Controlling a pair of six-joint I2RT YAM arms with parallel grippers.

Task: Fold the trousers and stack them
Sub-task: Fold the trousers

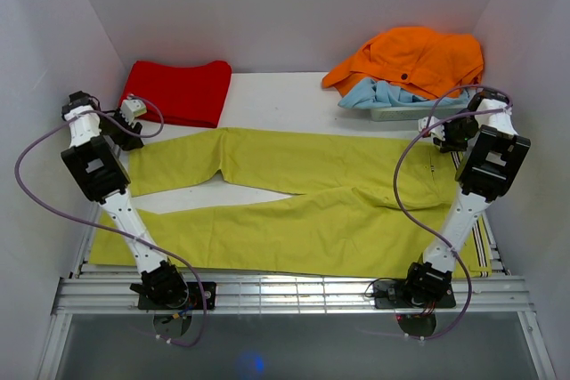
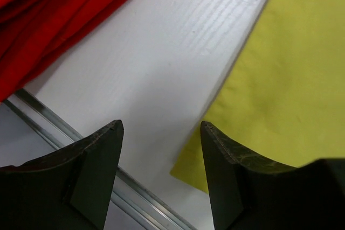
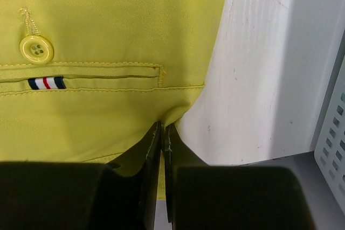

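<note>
Down at the near edge, the trousers (image 1: 312, 220) lie flat on the table (image 1: 267, 95), waist to the right, legs running left. Both arms cut across them. The left arm (image 1: 93, 166) crosses the near leg close to its hem. The right arm (image 1: 490, 162) covers a strip of the waist, and only a sliver of striped lining (image 1: 481, 251) peeks out beside it.

From above, neither set of jaws can be made out; the wrists block them. The wrist cameras settle it. Right jaws: pressed together, pinching the trousers' edge just beside the back pocket (image 3: 81, 71), with fabric puckering into the tips. A button (image 3: 36, 49) and a small striped tag (image 3: 47, 83) sit close by. Left jaws: spread wide, holding nothing, over bare table at the far leg's hem corner. One finger (image 2: 226, 171) overlaps that corner, but I can't tell if it touches.

Farther back on the left lies a folded red cloth (image 1: 178, 91). On the right, an orange garment (image 1: 414, 60) is heaped over a pale blue one (image 1: 378, 93), burying most of the tray (image 1: 401, 114).
</note>
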